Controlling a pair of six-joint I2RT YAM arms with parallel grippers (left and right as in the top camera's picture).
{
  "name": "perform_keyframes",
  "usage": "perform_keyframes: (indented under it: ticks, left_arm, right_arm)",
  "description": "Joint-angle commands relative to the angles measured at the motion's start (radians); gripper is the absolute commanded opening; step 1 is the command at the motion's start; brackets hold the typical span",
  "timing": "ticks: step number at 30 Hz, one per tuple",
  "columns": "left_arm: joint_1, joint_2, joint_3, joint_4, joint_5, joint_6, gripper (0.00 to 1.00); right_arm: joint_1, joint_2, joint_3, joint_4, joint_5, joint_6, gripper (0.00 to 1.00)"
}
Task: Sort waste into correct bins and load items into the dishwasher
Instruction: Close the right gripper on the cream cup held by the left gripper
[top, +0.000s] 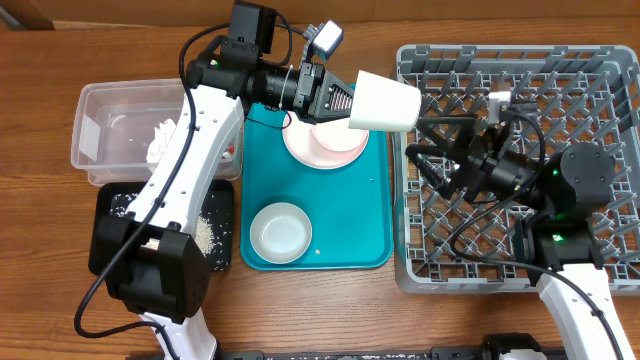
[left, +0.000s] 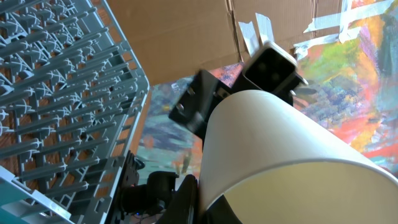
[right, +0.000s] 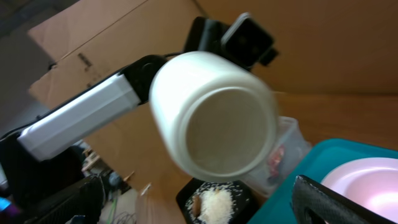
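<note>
Currently the left gripper (top: 345, 100) is clamping the cup (top: 385, 102) on its side above the tray (top: 375, 220), base pointing rightward; the right gripper (top: 416, 138) is hovering wide-jawed just beside it, over the rack (top: 600, 60).

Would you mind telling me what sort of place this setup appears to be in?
Probably a robotics lab bench staged as a kitchen clean-up: a wooden table carries a grey dish rack and teal tray, with taped cardboard sheets behind.
</note>
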Motion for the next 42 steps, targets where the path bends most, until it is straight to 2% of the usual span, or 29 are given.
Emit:
perform_keyframes:
  ticks: [1, 7, 16, 26, 30, 33, 42]
  left_arm:
    - [-0.008, -0.01, 0.014, 0.0, 0.002, 0.023, 0.04]
    - [-0.012, -0.01, 0.014, -0.008, 0.002, 0.023, 0.04]
    - [-0.039, -0.01, 0.014, -0.082, -0.003, 0.085, 0.04]
    - [-0.09, -0.01, 0.014, -0.088, -0.003, 0.086, 0.04]
    - [-0.092, -0.01, 0.014, -0.089, -0.003, 0.086, 0.04]
    - [-0.092, -0.01, 0.014, -0.09, -0.003, 0.086, 0.04]
    - [-0.095, -0.01, 0.014, -0.141, -0.01, 0.127, 0.04]
  right_arm:
    - [-0.024, 0.011, 0.018, -0.005, 0.019, 0.0, 1.0]
    - [-0.024, 0.038, 0.018, 0.032, -0.002, 0.0, 1.0]
    - [-0.024, 0.055, 0.018, 0.227, -0.094, 0.034, 1.0]
    - [-0.019, 0.092, 0.018, 0.217, -0.106, 0.033, 1.0]
    - [-0.019, 0.098, 0.018, 0.22, -0.106, 0.033, 0.97]
    - [-0.019, 0.098, 0.018, 0.228, -0.106, 0.034, 0.92]
    - [-0.019, 0.097, 0.018, 0.227, -0.159, 0.034, 0.92]
